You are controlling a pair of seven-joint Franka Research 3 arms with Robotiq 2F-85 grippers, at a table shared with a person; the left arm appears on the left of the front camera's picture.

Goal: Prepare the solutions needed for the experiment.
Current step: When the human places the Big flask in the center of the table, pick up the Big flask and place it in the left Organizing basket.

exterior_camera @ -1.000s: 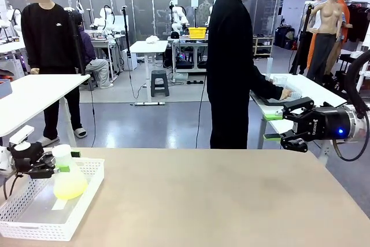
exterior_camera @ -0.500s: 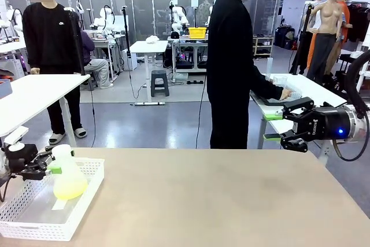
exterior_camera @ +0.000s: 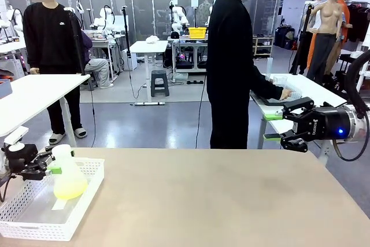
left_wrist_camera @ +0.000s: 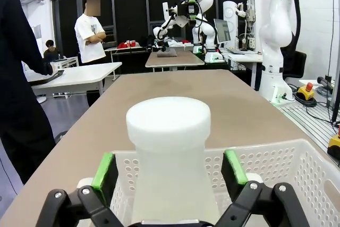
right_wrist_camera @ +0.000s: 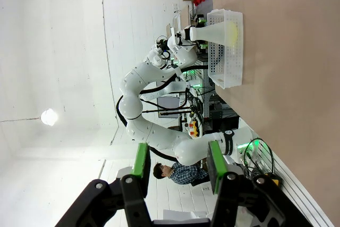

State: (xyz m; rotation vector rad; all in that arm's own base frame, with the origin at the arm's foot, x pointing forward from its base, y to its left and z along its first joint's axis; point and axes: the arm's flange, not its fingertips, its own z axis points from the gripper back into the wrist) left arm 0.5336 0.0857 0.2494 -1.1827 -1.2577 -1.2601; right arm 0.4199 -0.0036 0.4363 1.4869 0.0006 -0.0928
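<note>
Our left gripper [left_wrist_camera: 170, 176] stands open, green pads [left_wrist_camera: 104, 170] flanking the neck of the flask [left_wrist_camera: 170, 152] without touching. We judge that closing squarely on the neck, then lifting straight up, would avoid tipping. The solutions [exterior_camera: 69, 188], a shallow pale yellow-green layer, sit in the flask inside the white basket [exterior_camera: 87, 198] at the worktop's [exterior_camera: 231, 201] 8 o'clock. Our right gripper [exterior_camera: 284, 129] hangs open at 2 o'clock.

Flask [left_wrist_camera: 171, 158] base cut off — pad contact with neck unclear.
</note>
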